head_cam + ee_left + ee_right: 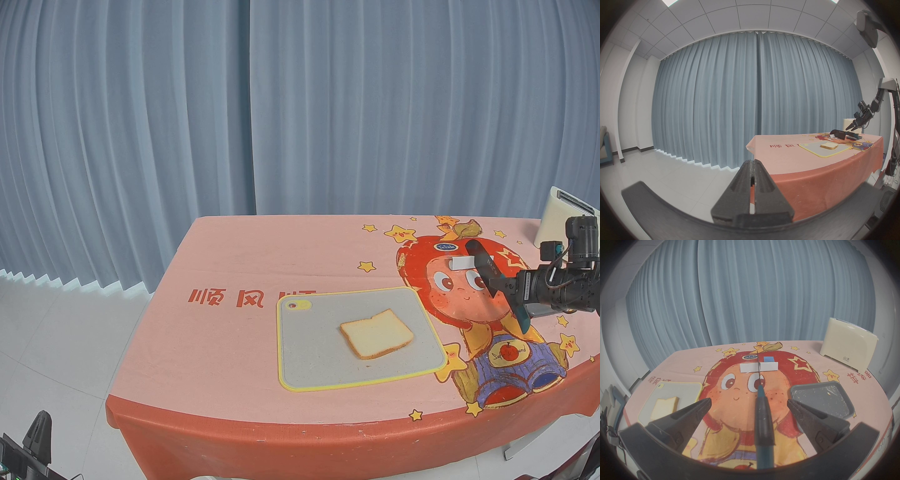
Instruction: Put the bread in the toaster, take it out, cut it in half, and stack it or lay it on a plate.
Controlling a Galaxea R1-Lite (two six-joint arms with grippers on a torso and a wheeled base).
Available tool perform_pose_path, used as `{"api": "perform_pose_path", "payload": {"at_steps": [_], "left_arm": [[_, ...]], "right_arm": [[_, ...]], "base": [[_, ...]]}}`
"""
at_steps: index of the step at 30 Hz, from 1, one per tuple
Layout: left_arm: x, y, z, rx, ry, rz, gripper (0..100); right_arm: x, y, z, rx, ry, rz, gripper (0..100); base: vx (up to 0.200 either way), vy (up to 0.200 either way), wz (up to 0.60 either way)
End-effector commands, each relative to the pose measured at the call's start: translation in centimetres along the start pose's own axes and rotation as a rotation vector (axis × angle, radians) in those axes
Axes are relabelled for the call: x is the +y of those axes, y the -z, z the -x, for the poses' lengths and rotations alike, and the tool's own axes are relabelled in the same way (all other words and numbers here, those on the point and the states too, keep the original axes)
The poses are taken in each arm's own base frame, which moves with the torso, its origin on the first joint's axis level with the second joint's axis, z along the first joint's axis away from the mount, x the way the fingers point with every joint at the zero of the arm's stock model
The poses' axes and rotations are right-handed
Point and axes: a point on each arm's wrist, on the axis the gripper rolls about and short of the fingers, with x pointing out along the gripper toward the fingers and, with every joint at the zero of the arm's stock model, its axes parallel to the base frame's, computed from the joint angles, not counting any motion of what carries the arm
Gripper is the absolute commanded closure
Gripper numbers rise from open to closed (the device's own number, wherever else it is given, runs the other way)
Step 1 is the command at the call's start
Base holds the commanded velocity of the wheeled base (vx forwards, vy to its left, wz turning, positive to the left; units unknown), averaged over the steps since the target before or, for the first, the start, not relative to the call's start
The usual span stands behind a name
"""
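Note:
A slice of bread (377,334) lies flat on the grey, yellow-rimmed cutting board (306,369). A knife (763,418) with a dark handle and teal end rests on the tablecloth, its blade standing on edge in a small white holder (750,367). My right gripper (748,401) is open, one finger on each side of the handle; in the left wrist view this gripper (853,127) hangs slightly above the knife (842,134). The cream toaster (848,343) stands at the table's far right corner. My left gripper (752,167) is shut and empty, low beside the table's left front.
A dark grey tray (820,397) with crumbs sits near the toaster, close to the right arm. Blue curtains hang behind the table (219,350). The bread (664,407) and cutting board (684,390) also appear in the right wrist view.

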Motion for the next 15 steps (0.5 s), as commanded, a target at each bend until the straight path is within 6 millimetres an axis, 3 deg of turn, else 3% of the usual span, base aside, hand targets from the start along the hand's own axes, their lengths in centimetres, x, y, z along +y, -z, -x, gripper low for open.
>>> {"api": "perform_pose_path", "payload": {"at_steps": [1, 15], "left_arm": [[0.0, 0.52, 0.0, 0.001, -0.001, 0.0, 100], [0.0, 0.52, 0.0, 0.001, -0.001, 0.0, 100]], "right_arm": [[-1.14, 0.81, -2.5, 0.048, 0.019, -0.021, 0], [-1.5, 0.75, -3.47, 0.058, 0.025, -0.024, 0]], "base": [[0.0, 0.0, 0.0], [0.0, 0.0, 0.0]]}}
